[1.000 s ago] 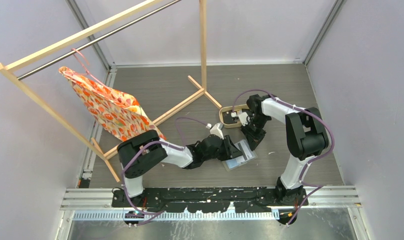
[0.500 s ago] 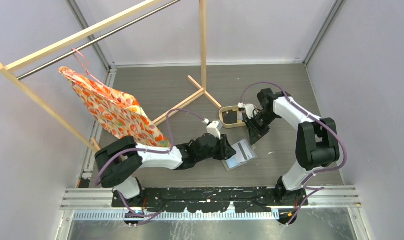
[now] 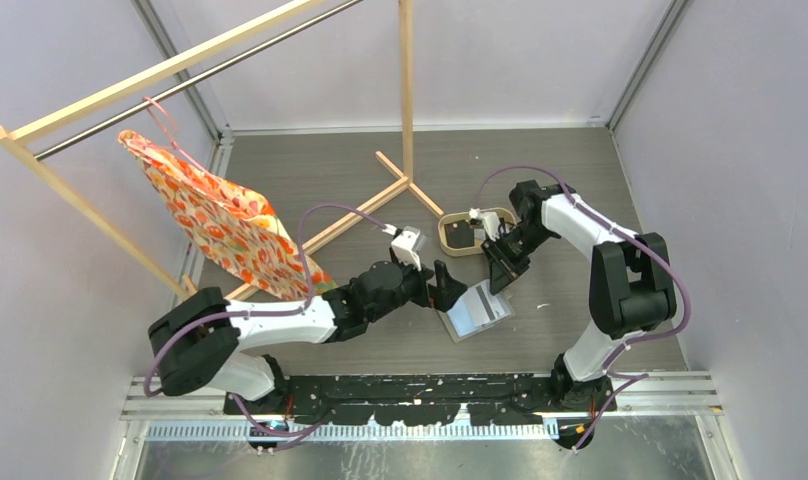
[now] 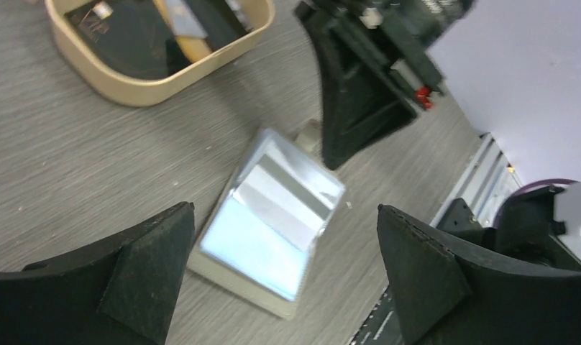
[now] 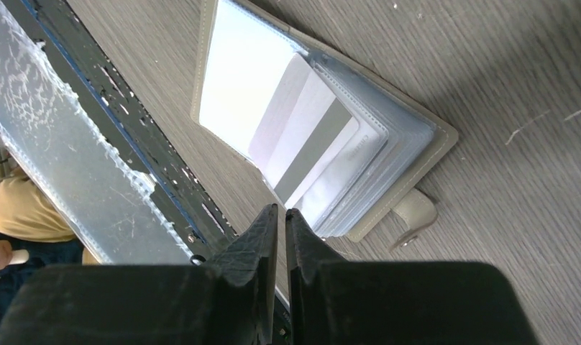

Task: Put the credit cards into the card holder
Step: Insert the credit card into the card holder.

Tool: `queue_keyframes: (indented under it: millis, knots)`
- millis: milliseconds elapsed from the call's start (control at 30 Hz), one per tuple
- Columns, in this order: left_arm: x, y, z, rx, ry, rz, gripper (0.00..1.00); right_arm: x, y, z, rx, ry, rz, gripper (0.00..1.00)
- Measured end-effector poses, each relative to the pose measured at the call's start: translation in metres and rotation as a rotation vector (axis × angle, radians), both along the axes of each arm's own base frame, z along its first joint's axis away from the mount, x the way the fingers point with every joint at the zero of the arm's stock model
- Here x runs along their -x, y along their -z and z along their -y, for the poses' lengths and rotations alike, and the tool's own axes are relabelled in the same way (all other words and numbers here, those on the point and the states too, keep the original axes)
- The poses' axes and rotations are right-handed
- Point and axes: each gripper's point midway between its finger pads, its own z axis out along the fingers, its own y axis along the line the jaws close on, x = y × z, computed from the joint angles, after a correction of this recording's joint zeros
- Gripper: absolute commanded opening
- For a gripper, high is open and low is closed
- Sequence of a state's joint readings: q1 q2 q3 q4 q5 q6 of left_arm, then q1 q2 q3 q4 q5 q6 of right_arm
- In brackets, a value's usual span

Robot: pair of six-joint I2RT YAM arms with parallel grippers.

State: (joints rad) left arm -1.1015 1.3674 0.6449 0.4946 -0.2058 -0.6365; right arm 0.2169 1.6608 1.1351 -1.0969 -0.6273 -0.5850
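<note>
The grey-taupe card holder (image 3: pixel 477 312) lies open on the table, clear sleeves up. A whitish credit card with a grey stripe (image 5: pixel 305 140) sits in one sleeve. Dark cards (image 4: pixel 119 36) lie in the oval wooden tray (image 3: pixel 450 243). My left gripper (image 3: pixel 448 287) hovers just left of the holder, jaws wide open and nothing between them; the holder (image 4: pixel 273 230) shows between its fingertips. My right gripper (image 3: pixel 500 273) hangs at the holder's far edge beside the snap tab (image 5: pixel 415 208). Its jaws are shut and I see nothing between them.
A wooden clothes rack (image 3: pixel 407 100) stands at the back, its foot (image 3: pixel 420 195) reaching next to the tray. An orange floral bag (image 3: pixel 220 215) hangs from it on the left. The black base rail (image 3: pixel 420 395) runs along the near table edge.
My left gripper has opened wide and drawn back left from the card holder. The right gripper went toward the tray and came back to the holder's far edge.
</note>
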Motion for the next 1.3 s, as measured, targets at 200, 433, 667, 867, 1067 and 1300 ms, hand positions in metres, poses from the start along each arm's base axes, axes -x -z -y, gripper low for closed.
queue_keyframes:
  millis: [200,433,667,867,1067,1300]
  knots:
    - [0.003,0.039,0.005,-0.033,0.029,-0.116,0.79,0.004,0.02,0.004,0.064,-0.013,-0.069,0.12]
    - [0.04,0.055,0.041,0.057,0.095,-0.269,0.5,0.008,0.04,0.012,0.146,-0.024,-0.124,0.11]
    - [0.046,0.121,0.052,0.077,0.012,-0.505,0.39,0.015,0.047,0.016,0.203,-0.005,-0.186,0.11]
    - [0.041,0.113,0.06,0.13,-0.017,-0.544,0.44,0.019,0.048,0.018,0.224,0.002,-0.21,0.1]
    - [0.038,0.116,0.058,0.13,-0.055,-0.566,0.42,0.02,0.048,0.018,0.236,0.001,-0.217,0.1]
    - [0.032,0.115,0.059,0.125,-0.08,-0.57,0.38,0.021,0.048,0.019,0.241,0.0,-0.218,0.1]
